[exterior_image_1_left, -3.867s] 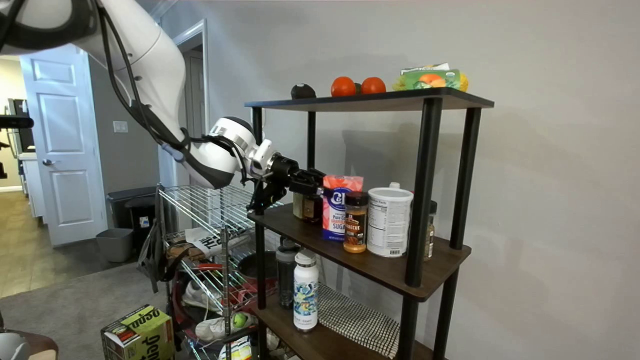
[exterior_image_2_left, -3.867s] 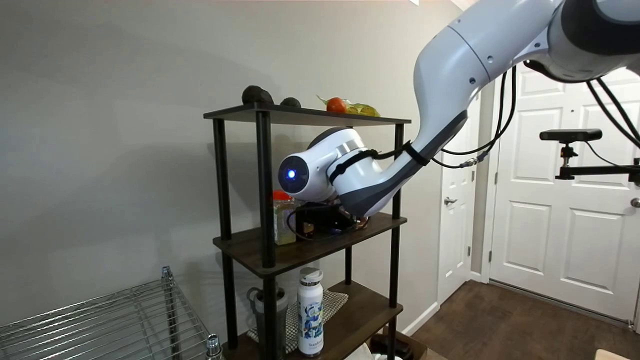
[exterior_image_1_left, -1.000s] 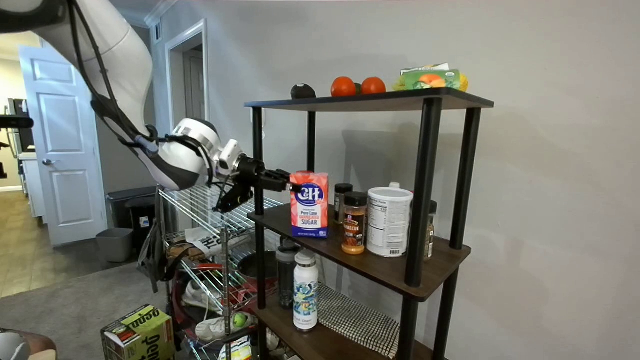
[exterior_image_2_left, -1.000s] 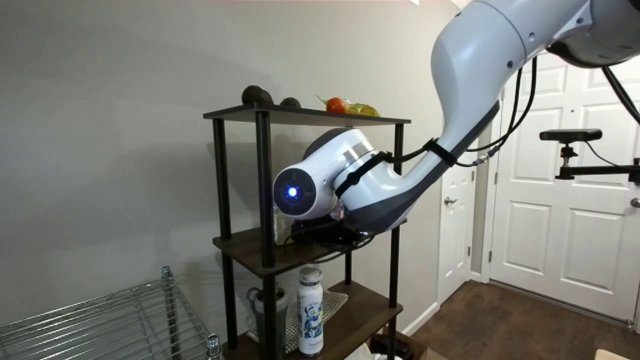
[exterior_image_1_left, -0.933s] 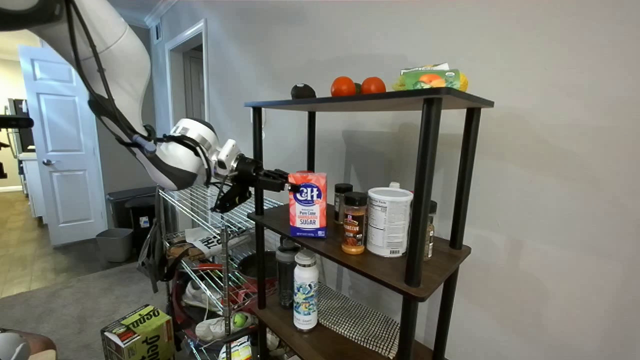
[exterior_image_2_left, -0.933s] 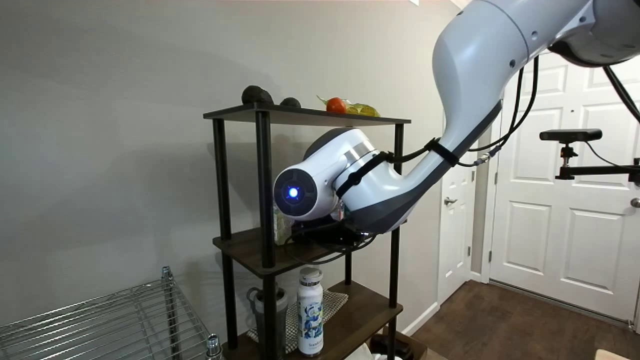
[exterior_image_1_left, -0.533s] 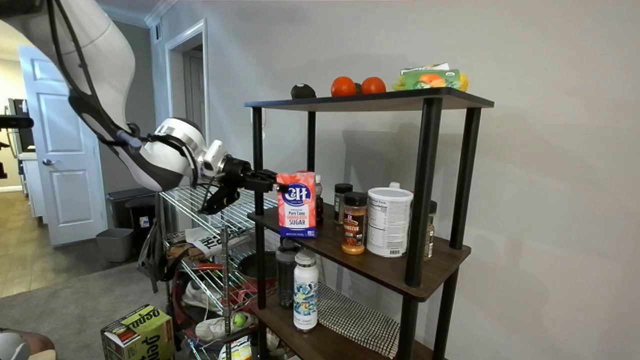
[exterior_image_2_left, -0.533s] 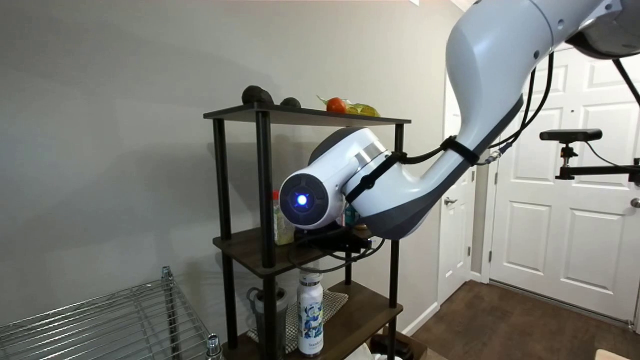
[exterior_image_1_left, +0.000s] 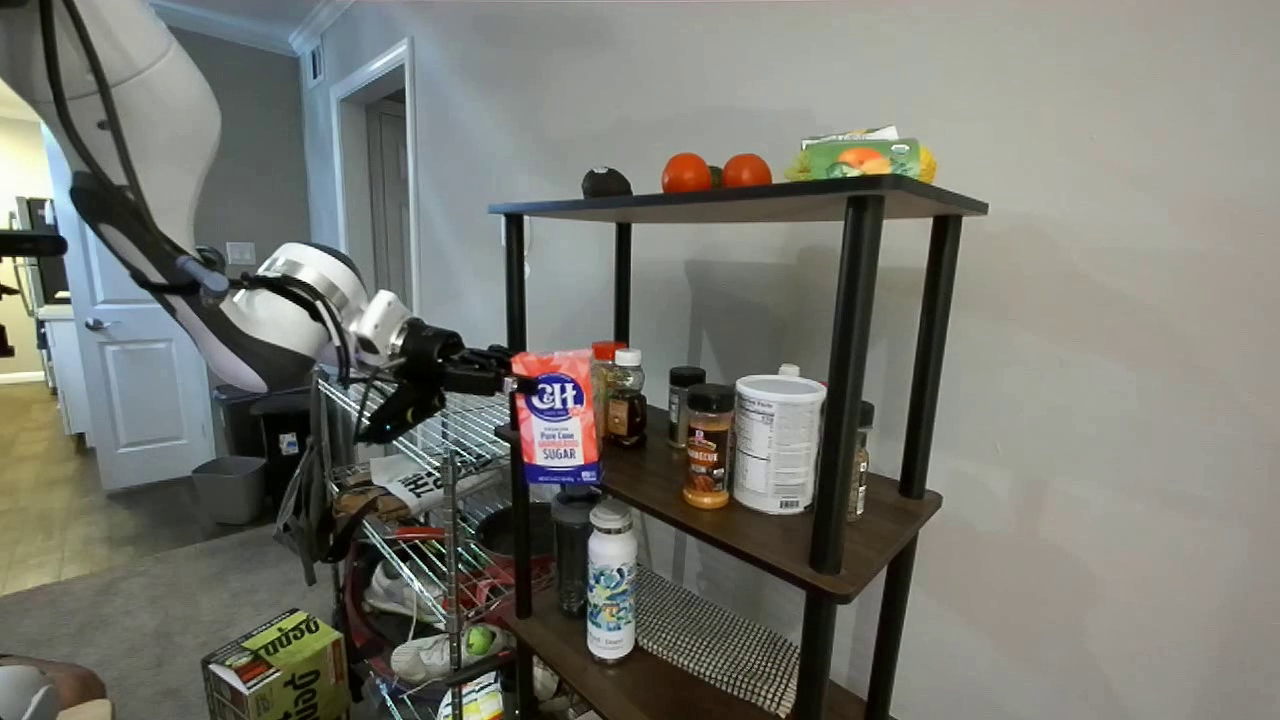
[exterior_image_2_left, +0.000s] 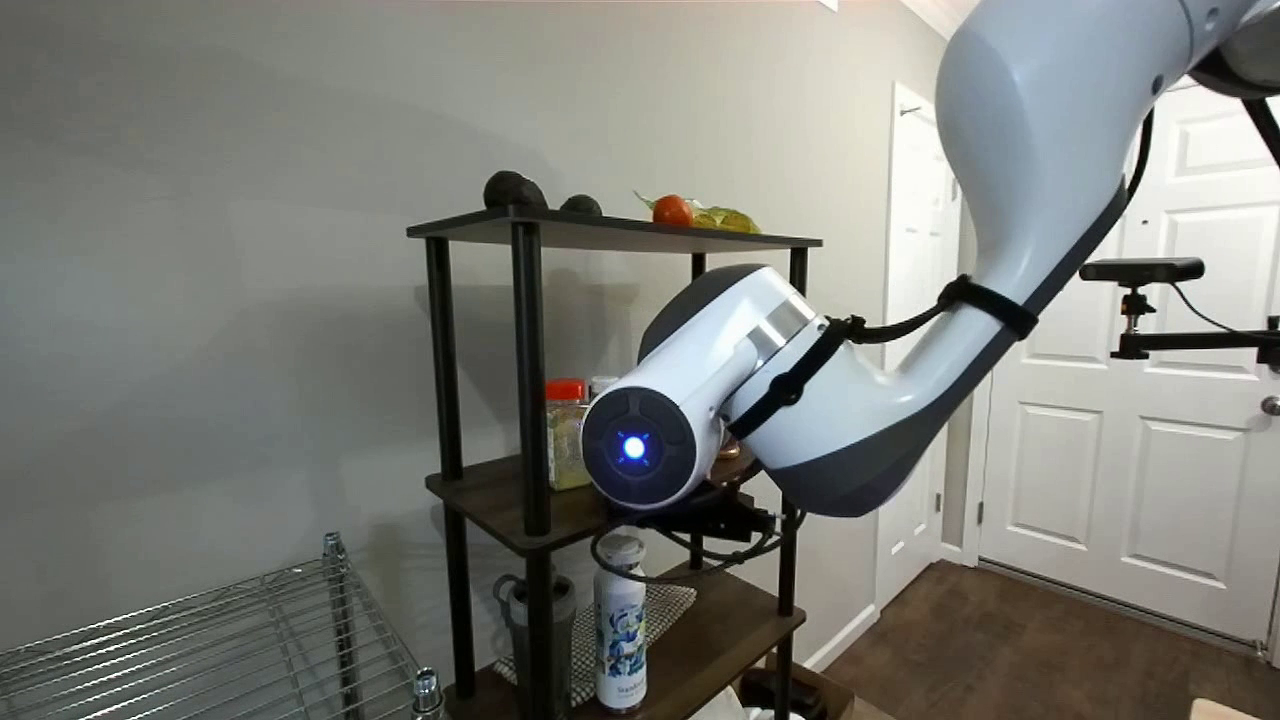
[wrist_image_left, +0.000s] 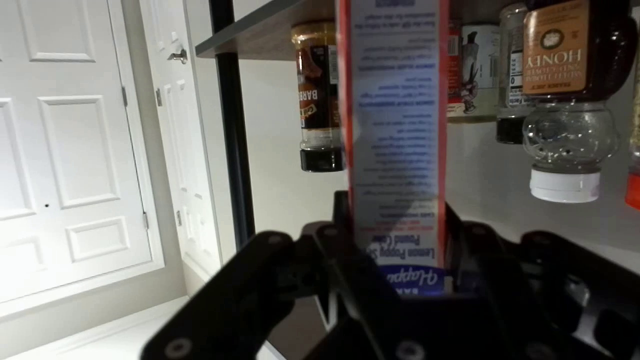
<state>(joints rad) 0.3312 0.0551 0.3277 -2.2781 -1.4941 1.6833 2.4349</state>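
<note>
Just ahead of the middle shelf (exterior_image_1_left: 650, 480), at its honey end: sugar (exterior_image_1_left: 557, 420), tilted a little, pinched by my gripper (wrist_image_left: 397, 215) high up. Jaws part open, one each side of its narrow width. Just behind, on the shelf: red-cap jar (exterior_image_1_left: 604, 380) and honey (exterior_image_1_left: 627, 415). Farther along the shelf: barbecue jar (exterior_image_1_left: 709, 450), then tub (exterior_image_1_left: 780, 445). White bottle (exterior_image_1_left: 612, 590) stands one level below the shelf.

Risks: grip is high, so a jerk could swing the base or work the pack loose. Moving sideways could snag it on the shelf edge or the post (exterior_image_1_left: 522, 560) there; a drop could clip the white bottle.

Unclear: whether sugar's base touches the shelf. Wrist view cuts that base off; jaw contact is dark, blurred. In an exterior view my arm (exterior_image_2_left: 840, 420) hides sugar and jaws.
</note>
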